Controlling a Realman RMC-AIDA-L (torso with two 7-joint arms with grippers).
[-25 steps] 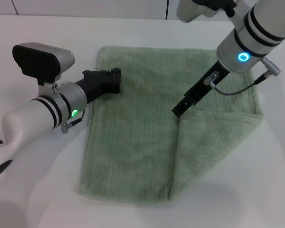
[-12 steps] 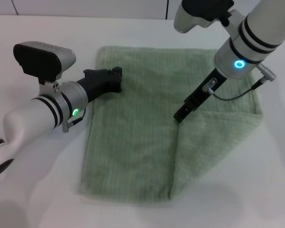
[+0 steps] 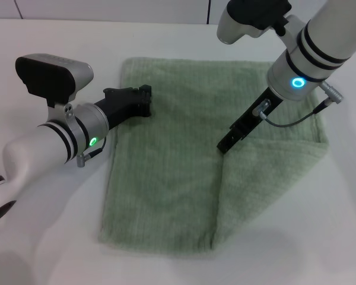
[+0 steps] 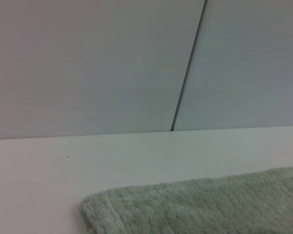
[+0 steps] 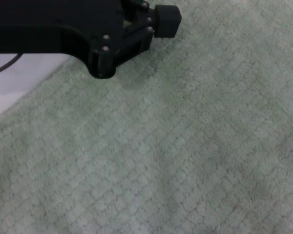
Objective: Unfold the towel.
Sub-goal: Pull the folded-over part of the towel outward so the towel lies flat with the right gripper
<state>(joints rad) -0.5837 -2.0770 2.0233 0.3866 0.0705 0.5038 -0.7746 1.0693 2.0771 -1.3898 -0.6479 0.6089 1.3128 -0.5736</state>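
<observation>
From my remote station, the head camera shows the left arm reaching in low from the left of the white worktop (image 3: 59, 237), its black left pincer (image 3: 143, 100) lying on the upper left part of the towel (image 3: 166, 178), close to the cloth's left hem; this pincer is shut. The left wrist camera looks across a rounded corner of the towel (image 4: 195, 207) toward 2 pale wall panels (image 4: 88, 63) split by a dark seam. The pale sage-green towel lies spread over the middle of the worktop, mostly flat, with 1 flap on its right side doubled over: a fold line runs from near the centre of the cloth down to the lower edge, and the flap's upper edge slants off toward the right hem. To the right, the right arm comes down steeply from the upper right corner, a blue ring light glowing on its wrist, and the right pincer (image 3: 224, 145) meets the towel at the top of that fold, at the inner corner of the flap. I cannot tell whether its fingers have hold of the cloth there. The right wrist camera shows ribbed green terry (image 5: 185, 146) filling nearly the whole view, with the left pincer (image 5: 136, 34) resting on the cloth farther off and a sliver of white worktop (image 5: 14, 87) beside it.
</observation>
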